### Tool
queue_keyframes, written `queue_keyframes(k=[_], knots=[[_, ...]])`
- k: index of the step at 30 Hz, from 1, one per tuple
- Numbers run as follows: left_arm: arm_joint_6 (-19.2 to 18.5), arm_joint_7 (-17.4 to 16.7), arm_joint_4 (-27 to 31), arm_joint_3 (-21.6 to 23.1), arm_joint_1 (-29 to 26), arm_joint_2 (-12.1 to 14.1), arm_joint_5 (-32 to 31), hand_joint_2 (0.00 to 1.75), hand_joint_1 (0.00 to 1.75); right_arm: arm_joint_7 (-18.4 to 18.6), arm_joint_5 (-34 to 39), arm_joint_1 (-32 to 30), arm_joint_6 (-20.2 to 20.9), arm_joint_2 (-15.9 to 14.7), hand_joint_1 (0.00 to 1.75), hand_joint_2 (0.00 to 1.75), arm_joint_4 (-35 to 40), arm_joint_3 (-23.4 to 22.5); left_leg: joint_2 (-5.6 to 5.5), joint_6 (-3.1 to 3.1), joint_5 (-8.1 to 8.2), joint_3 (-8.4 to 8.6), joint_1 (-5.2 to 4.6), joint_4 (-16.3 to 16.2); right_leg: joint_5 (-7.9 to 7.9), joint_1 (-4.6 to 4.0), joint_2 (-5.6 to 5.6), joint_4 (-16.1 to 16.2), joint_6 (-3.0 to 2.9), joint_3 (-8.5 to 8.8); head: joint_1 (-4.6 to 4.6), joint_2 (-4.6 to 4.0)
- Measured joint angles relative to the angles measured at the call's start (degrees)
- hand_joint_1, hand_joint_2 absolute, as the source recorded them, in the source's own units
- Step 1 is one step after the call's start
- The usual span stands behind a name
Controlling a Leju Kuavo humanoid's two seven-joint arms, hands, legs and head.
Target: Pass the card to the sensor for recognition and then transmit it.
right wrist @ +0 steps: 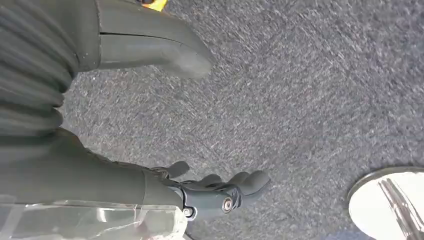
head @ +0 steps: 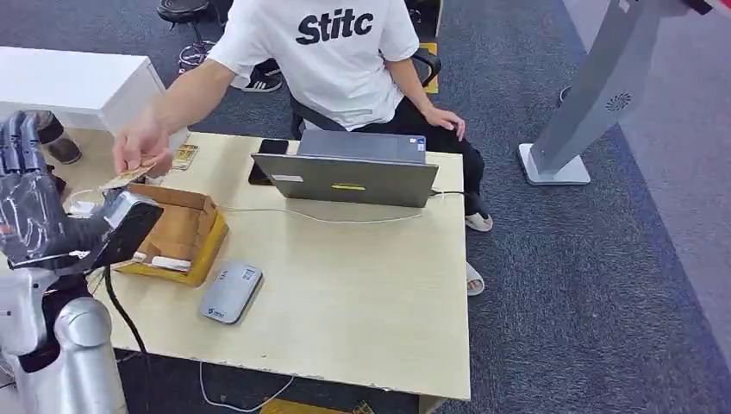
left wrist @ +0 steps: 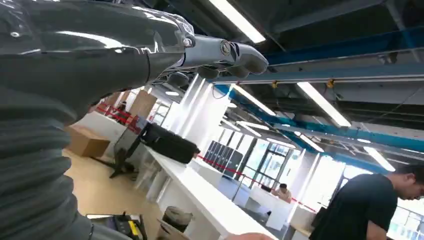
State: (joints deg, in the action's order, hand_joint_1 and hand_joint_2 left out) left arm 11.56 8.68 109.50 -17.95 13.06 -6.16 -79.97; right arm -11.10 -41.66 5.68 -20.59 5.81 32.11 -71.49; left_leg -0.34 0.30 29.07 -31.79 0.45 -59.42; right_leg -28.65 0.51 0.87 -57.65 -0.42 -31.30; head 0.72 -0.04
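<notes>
The right hand point(right wrist: 200, 192) hangs over grey carpet point(right wrist: 300, 100), thumb apart from loosely curled fingers, holding nothing. A round chrome base point(right wrist: 387, 202) sits nearby.

1. The left hand point(head: 26, 203) has dark grey fingers under clear glossy plastic wrap.
2. A silver rounded arm segment point(head: 76, 358) carries a black cable point(head: 121, 312).
3. The right hand point(right wrist: 215, 192) shows a grey ribbed cover and small screws.
</notes>
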Motion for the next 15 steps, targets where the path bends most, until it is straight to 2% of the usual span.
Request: queue_keyframes(k=[6,7,8,15], knots=[[2.3,-1.6,-0.7,3.9,0.1,-1.1,-0.6,1.75,0.0,-0.2,-0.9,0.0,0.1,-0.2,0.0,1.75,-0.8,0.0,0.0,0.0,0.0,0.0,0.0,0.0,0.0,0.0,0.0,0.0,0.0,0.0,0.0,0.0],[2.4,-1.6,-0.8,4.1,0.1,-1.3,-0.4,1.75,0.61,-0.3,-1.1,0.0,0.1,-0.3,0.0,1.75,-0.9,0.0,0.0,0.0,0.0,-0.01,0.0,0.0,0.0,0.0,0.0,0.0,0.0,-0.01,0.0,0.0],[2.7,-1.6,-0.8,4.4,0.1,-1.4,0.2,1.75,1.75,-0.4,-1.4,0.0,0.1,-0.3,0.0,1.75,-1.0,0.0,0.01,0.0,0.0,-0.01,0.0,0.0,0.0,0.0,0.0,0.0,0.0,-0.01,0.0,0.0],[2.9,-0.4,-1.7,4.5,-0.6,-2.2,3.6,1.75,1.75,-0.6,-2.8,0.0,0.0,-0.7,0.0,1.75,-1.8,0.1,0.0,0.0,0.0,-0.01,0.02,0.0,0.0,0.0,0.0,0.0,0.0,0.0,0.0,0.0]])
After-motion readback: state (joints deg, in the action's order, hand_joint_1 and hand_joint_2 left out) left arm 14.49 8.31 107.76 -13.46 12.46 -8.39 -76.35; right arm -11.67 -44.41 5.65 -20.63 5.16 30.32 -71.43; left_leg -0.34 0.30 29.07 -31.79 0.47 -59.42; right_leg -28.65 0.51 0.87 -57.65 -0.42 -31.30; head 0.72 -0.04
